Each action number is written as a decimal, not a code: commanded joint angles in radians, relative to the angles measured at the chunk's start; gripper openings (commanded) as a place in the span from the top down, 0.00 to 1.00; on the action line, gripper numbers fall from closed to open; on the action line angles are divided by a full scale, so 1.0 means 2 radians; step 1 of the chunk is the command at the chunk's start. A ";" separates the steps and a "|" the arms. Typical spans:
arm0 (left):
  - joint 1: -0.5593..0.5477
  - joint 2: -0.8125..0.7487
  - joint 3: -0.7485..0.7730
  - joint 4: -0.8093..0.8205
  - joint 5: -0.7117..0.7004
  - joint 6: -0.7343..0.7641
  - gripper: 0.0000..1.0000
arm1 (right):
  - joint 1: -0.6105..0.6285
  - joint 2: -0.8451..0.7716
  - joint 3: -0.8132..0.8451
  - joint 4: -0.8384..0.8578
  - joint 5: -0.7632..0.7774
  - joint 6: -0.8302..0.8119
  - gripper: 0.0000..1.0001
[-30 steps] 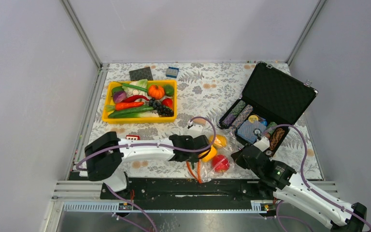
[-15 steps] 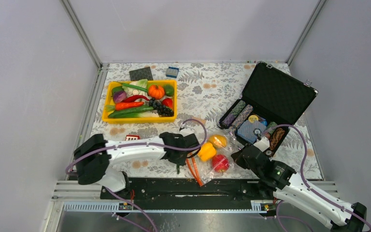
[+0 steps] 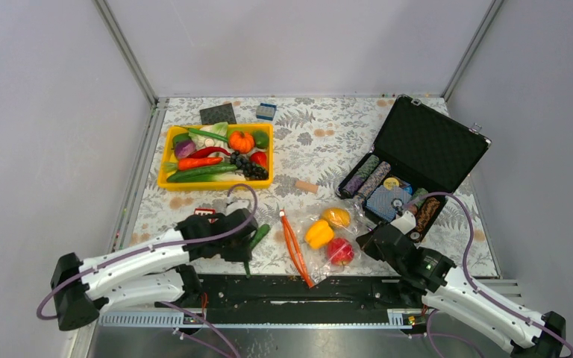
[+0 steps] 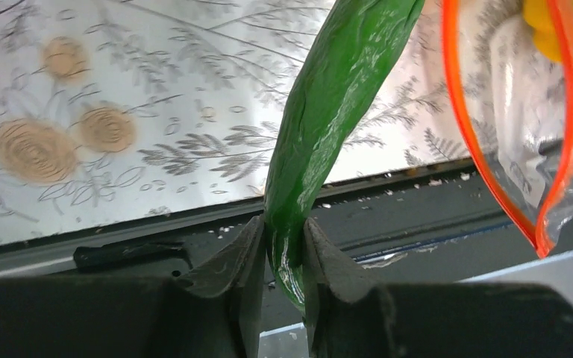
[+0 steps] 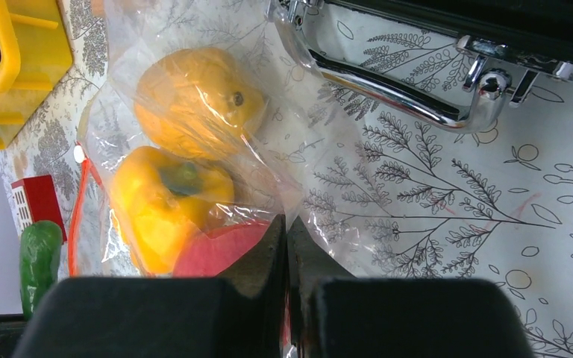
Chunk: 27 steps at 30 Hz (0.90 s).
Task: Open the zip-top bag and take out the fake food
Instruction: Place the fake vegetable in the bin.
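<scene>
Green and glossy, a long plastic vegetable point(image 4: 336, 97) stands pinched by its lower tip between the narrowly parted fingers of the left gripper point(image 4: 283, 239), its length slanting up and away over the leaf-patterned table point(image 3: 321, 142). The left arm stretches low from its base, forearm almost level, wrist close to the table's near edge. Just to the right of that gripper lies the zip-top bag point(image 5: 276, 160), flat on the table, the two sides of its red-orange zip strip point(image 4: 540, 240) parted into a loop. The right arm reaches in from the opposite side, and the right gripper point(image 5: 286, 231) has its fingers pressed together on a fold of the bag's clear plastic. Ahead of those fingers the fake food sits inside the bag: a yellow-orange round fruit point(image 5: 194, 97) farthest, a yellow bell pepper point(image 5: 164, 201) nearer and a red apple point(image 5: 216, 253) just beside the fingertips. To the right, the black case point(image 3: 425, 149) lies open.
</scene>
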 commanded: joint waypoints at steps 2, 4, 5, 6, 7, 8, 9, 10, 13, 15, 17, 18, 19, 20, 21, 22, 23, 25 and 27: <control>0.074 -0.088 -0.020 -0.030 0.020 -0.024 0.81 | 0.002 0.009 -0.003 0.018 0.025 0.008 1.00; 0.100 -0.109 -0.009 -0.029 0.015 -0.016 0.79 | 0.002 0.011 -0.005 0.024 0.022 0.008 1.00; 0.114 -0.112 0.002 -0.027 0.012 -0.008 0.78 | 0.001 0.013 -0.006 0.026 0.021 0.007 1.00; 0.131 -0.111 0.017 -0.025 0.010 0.002 0.78 | 0.001 0.014 -0.005 0.027 0.019 0.006 1.00; 0.144 -0.104 0.033 -0.023 0.007 0.015 0.78 | 0.002 0.015 -0.004 0.027 0.018 0.005 1.00; 0.158 -0.094 0.054 -0.022 0.004 0.031 0.78 | 0.002 0.015 -0.003 0.027 0.017 0.005 1.00; 0.170 -0.080 0.073 -0.022 0.001 0.045 0.78 | 0.002 0.015 -0.003 0.027 0.016 0.004 1.00; 0.183 -0.067 0.097 -0.021 -0.004 0.059 0.78 | 0.002 0.014 -0.003 0.027 0.015 0.004 1.00; 0.232 -0.029 0.163 -0.014 -0.003 0.096 0.78 | 0.002 0.006 -0.003 0.026 0.014 0.004 1.00; 0.274 -0.005 0.204 -0.009 0.010 0.117 0.78 | 0.002 0.001 -0.003 0.022 0.016 0.004 1.00; 0.316 0.017 0.237 0.004 0.024 0.134 0.78 | 0.002 -0.004 -0.003 0.017 0.018 0.004 1.00; 0.338 0.027 0.251 0.012 0.031 0.138 0.78 | 0.002 -0.007 -0.003 0.015 0.020 0.004 1.00; 0.356 0.040 0.262 0.021 0.040 0.144 0.78 | 0.001 -0.009 -0.003 0.014 0.021 0.003 1.00; 0.374 0.053 0.272 0.028 0.049 0.149 0.78 | 0.001 -0.011 -0.004 0.014 0.022 0.002 1.00; 0.387 0.068 0.286 0.032 0.053 0.152 0.78 | 0.001 -0.011 -0.004 0.012 0.023 0.003 1.00; 0.401 0.083 0.295 0.036 0.056 0.154 0.79 | 0.002 -0.013 -0.004 0.011 0.024 0.003 1.00; 0.412 0.103 0.304 0.040 0.060 0.154 0.80 | 0.002 -0.013 -0.004 0.011 0.025 0.002 1.00; 0.428 0.130 0.314 0.052 0.063 0.153 0.81 | 0.002 -0.014 -0.004 0.012 0.025 0.002 1.00; 0.437 0.154 0.318 0.068 0.067 0.155 0.81 | 0.002 -0.013 -0.003 0.011 0.025 0.001 1.00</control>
